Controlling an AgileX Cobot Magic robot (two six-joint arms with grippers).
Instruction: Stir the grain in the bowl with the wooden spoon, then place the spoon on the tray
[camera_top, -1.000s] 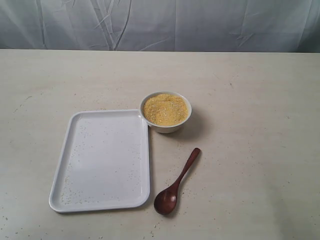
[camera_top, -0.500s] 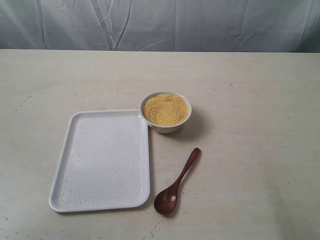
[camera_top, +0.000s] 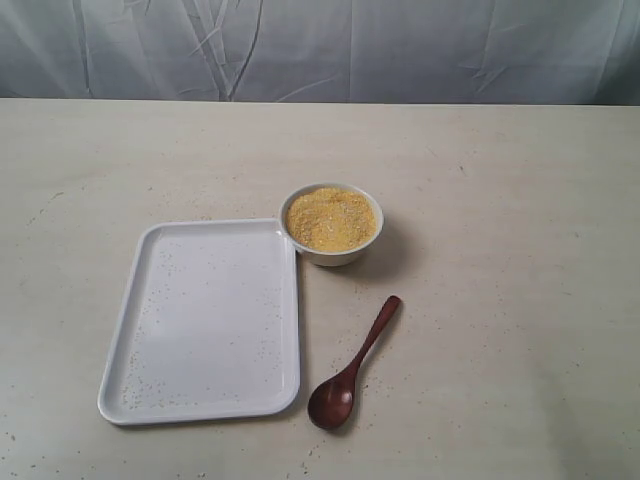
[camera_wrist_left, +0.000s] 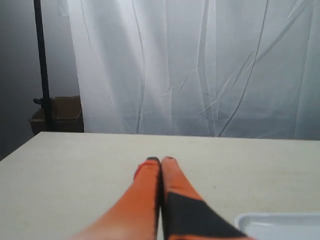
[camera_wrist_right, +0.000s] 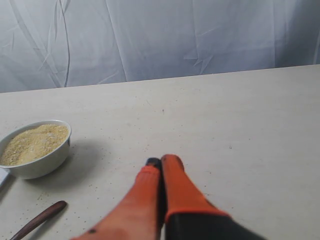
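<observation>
The grain (camera_top: 331, 218) fills the small white bowl (camera_top: 333, 256), which sits at the far right corner of the tray (camera_top: 205, 320), just beside its rim. The wooden spoon (camera_top: 350, 368) lies on the tabletop (camera_top: 500, 300) right of the tray, its handle angled toward the bowl. The left gripper (camera_wrist_left: 160, 161) and right gripper (camera_wrist_right: 161, 161) both have their fingers pressed together, holding nothing.

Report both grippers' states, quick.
Left gripper: closed, holding nothing.
Right gripper: closed, holding nothing; the wooden spoon lies apart from it.
</observation>
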